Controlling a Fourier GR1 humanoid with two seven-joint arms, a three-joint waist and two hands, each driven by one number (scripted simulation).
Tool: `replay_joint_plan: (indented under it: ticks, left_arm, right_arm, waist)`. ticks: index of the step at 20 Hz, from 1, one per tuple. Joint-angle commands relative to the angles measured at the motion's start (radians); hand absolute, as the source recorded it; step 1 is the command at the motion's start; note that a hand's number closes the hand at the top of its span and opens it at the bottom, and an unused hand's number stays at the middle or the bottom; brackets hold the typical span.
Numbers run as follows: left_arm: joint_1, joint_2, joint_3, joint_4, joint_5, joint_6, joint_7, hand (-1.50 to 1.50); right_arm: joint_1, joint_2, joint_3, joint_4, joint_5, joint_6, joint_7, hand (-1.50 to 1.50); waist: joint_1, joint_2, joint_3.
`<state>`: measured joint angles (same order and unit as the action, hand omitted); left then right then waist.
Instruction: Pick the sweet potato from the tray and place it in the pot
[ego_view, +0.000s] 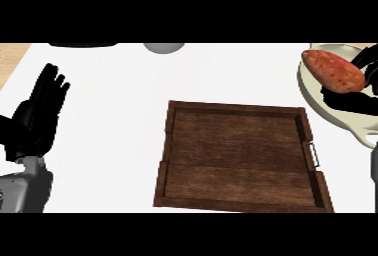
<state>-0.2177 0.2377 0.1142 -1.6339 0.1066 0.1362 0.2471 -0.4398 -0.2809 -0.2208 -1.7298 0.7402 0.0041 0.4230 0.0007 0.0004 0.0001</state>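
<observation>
Right hand curls round the sweet potato, holding it over the pot, beside the tray. Left hand rests at the left, fingers spread upward.

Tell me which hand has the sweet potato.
The right hand, curled round the sweet potato over the cream pot; the left hand stands open beside the tray.

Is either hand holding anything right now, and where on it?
The right hand holds the sweet potato, fingers curled round its lower right end, above the pot. The left hand is open, holding nothing.
</observation>
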Motion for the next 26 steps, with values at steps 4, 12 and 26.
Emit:
replay_joint_plan:
  ticks: [4,12,26]
  left_arm:
    - [-0.01,-0.021,-0.017,-0.011,-0.031,0.011,0.003,0.0]
    - [0.009,-0.001,0.011,-0.024,0.003,-0.019,-0.006,0.0]
    - [-0.017,-0.053,-0.032,0.041,-0.047,0.0,-0.055,0.0]
  right_arm:
    - [-0.124,-0.077,-0.105,0.351,-0.041,-0.101,-0.152,1.5]
    - [-0.112,-0.246,-0.116,0.608,0.175,-0.268,-0.287,1.5]
    - [-0.347,-0.287,-0.265,1.317,0.06,-0.389,-0.541,-1.5]
  waist:
    - [0.008,0.002,0.0]
    - [0.034,0.01,0.001]
    - [0.041,0.018,0.003]
